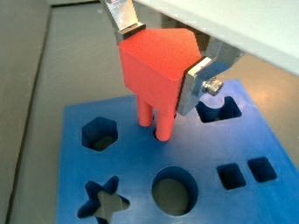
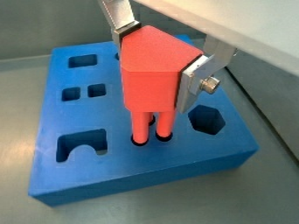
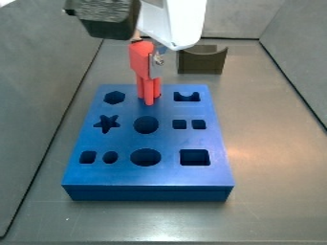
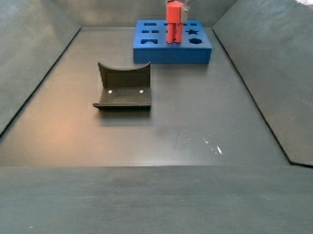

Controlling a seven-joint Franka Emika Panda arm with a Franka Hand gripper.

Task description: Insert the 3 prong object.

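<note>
3 prong object (image 2: 152, 74) standing upright over the blue board (image 2: 70, 175), salmon-red, gripper (image 2: 156, 59) clamped on its upper body with the silver fingers (image 2: 197, 72) pressed on opposite faces. Prong tips down at the board's top face, near the row with the hexagon hole (image 1: 100, 134) on one side and the notched cutout (image 1: 222, 109) on the other; looks like the tips are just entering their small holes in a wrist view, though hard to say how deep. Biggest risk from here, probably: a slight tilt or twist, thin prongs catching on the hole rims, then bending or jamming under downward push instead of sliding in. Also possible: peg slipping up between the pads if the push meets resistance, or the whole board skidding on the tabletop (image 4: 184, 174), since nothing visibly pins it down. Letting go too soon could leave it leaning half-seated. Dark grey curved block (image 4: 123, 89) sitting well apart from the board, so no collision worry there. No brands, labels or readable writing anywhere, just plain blue plastic, plain red peg and a bare screw head on a finger.
</note>
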